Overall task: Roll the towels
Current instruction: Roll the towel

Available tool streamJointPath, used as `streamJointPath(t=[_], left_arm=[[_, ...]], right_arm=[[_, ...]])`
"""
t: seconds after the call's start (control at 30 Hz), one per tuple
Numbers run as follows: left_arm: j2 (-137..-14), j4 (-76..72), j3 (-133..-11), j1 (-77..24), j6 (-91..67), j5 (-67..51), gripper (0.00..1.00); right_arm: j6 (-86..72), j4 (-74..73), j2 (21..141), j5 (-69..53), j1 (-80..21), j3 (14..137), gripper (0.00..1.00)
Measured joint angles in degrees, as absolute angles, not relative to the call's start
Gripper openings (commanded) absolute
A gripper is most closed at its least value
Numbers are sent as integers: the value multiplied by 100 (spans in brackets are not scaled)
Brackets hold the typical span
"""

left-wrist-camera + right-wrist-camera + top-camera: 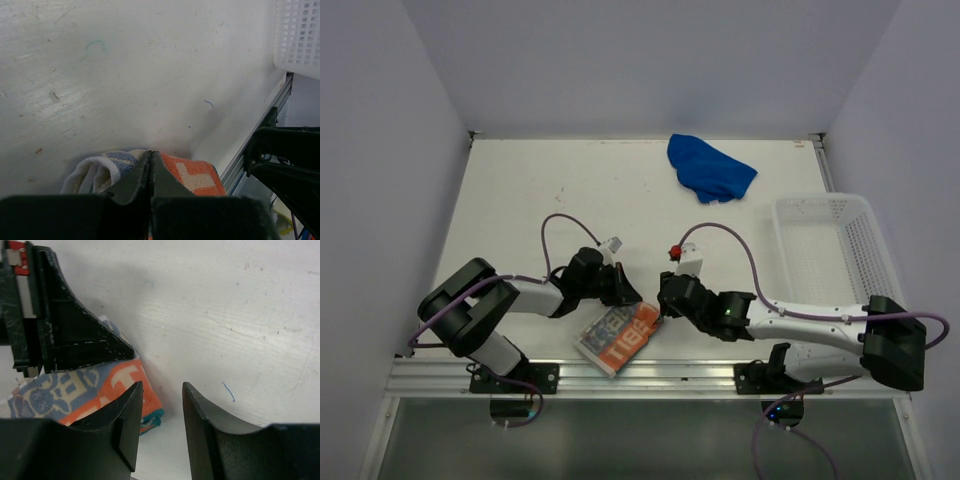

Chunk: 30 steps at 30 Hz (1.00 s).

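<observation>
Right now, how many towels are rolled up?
None fully done. In hand: the patterned towel looks partly rolled, one end curled, with the shut left gripper at it and the open right gripper beside it. Left: the blue towel, crumpled at the far side, untouched.

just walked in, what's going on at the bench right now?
Both arms are at the patterned towel near the front edge of the table. The left tool is shut, with its tips down at the towel, which looks folded or partly rolled at one end. The right tool is open beside the towel's orange edge, with nothing between its jaws. The blue towel lies crumpled at the far side, untouched. A white mesh basket sits on the right.
</observation>
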<state>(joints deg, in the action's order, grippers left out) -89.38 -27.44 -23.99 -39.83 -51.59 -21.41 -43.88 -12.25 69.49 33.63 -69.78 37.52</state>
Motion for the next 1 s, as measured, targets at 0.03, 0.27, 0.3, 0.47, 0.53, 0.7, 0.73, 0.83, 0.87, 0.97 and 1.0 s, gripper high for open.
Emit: streamJointPath(t=[0.03,0.27,0.3,0.47,0.53,0.7,0.73,0.83,0.87,0.97,1.0], left_arm=[[-8938,-2751,-2397,-3983,-5162,-2139,0],[-8938,-2823,-2359,-3983,-5175,-2130,0],[-8938,-2827,-2357,-3983,-5175,-2128,0],[-8934,-2869,-2333,-3986,-5186,-2119,0],[-8923,-2871,-2318,-3990,-5192,-2097,0],[-8809,-2908,-2198,-3992,-5216,-1968,0],[-8779,-2919,-2163,-3992,-5249,-1918,0],[-8672,-2985,-2032,-4007,-5345,-1769,0],[-8635,-3009,-1988,-4016,-5371,-1712,0],[-8541,-3085,-1861,-4027,-5472,-1562,0],[-8514,-3105,-1831,-4027,-5498,-1518,0]], right_arm=[[-4501,-1092,6871,3083,-6759,3607,41],[-5374,-338,6941,1406,-5900,3037,43],[-5483,-191,7032,1227,-5826,2982,43],[-5865,333,7546,550,-5682,2722,44],[-5953,469,7647,410,-5680,2685,44],[-6025,707,7719,67,-5658,2687,45],[-6038,742,7741,27,-5655,2687,45],[-6073,847,7828,-128,-5655,2689,45],[-6086,871,7854,-161,-5655,2698,45],[-6141,974,7981,-325,-5653,2724,43],[-6158,1002,8014,-370,-5653,2733,42]])
